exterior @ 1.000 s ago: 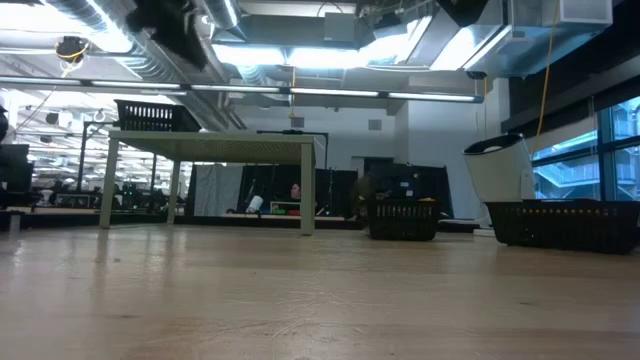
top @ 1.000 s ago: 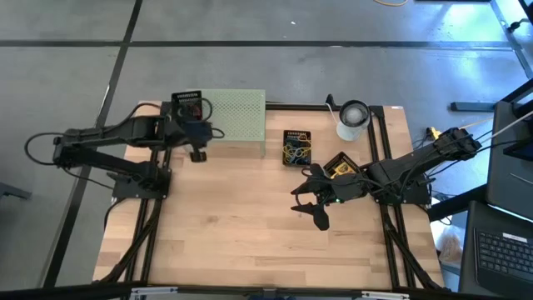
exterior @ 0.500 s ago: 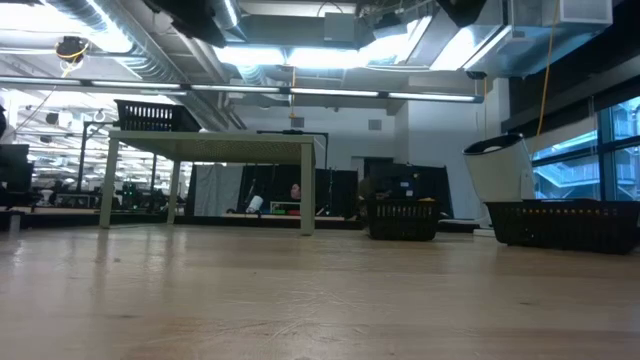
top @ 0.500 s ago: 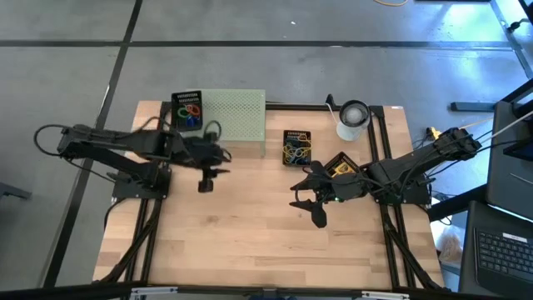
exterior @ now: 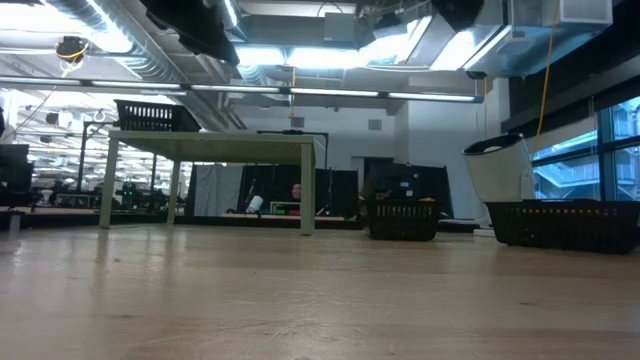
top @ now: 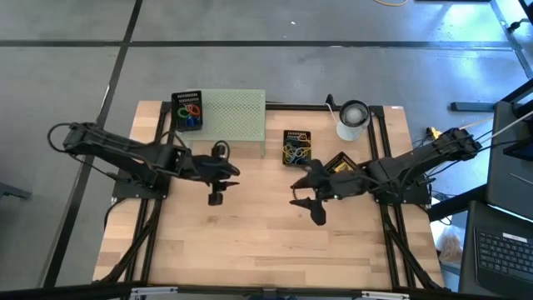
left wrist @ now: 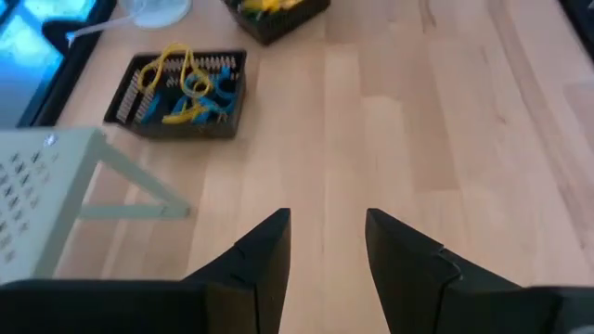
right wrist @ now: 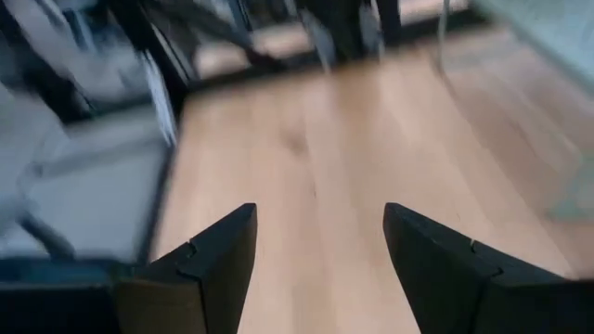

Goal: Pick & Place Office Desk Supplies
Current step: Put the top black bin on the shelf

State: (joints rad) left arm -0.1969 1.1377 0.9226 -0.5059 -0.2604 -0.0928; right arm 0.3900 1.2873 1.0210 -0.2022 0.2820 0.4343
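Over the last second we see the left gripper (top: 216,198) swing away from the black tray of coloured loop clips (top: 187,111) at the far left corner, on top of the pale-green mesh stand (top: 233,118), and out over the bare middle of the table (top: 250,242). In its wrist view its fingers (left wrist: 267,255) stand a little apart with nothing between them, so it carries nothing. It now faces the second tray (left wrist: 178,81), which holds yellow and blue clips and lies near the far edge, right of the stand.

The right gripper (top: 306,204) has barely moved; it hovers right of centre, just near of the crayon box (top: 339,167), its fingers (right wrist: 204,264) spread wide and empty. The white bin (top: 353,118) stands at the far right.

We judge the left arm has nearly stopped and waits over the table, though its aim is hard to confirm.
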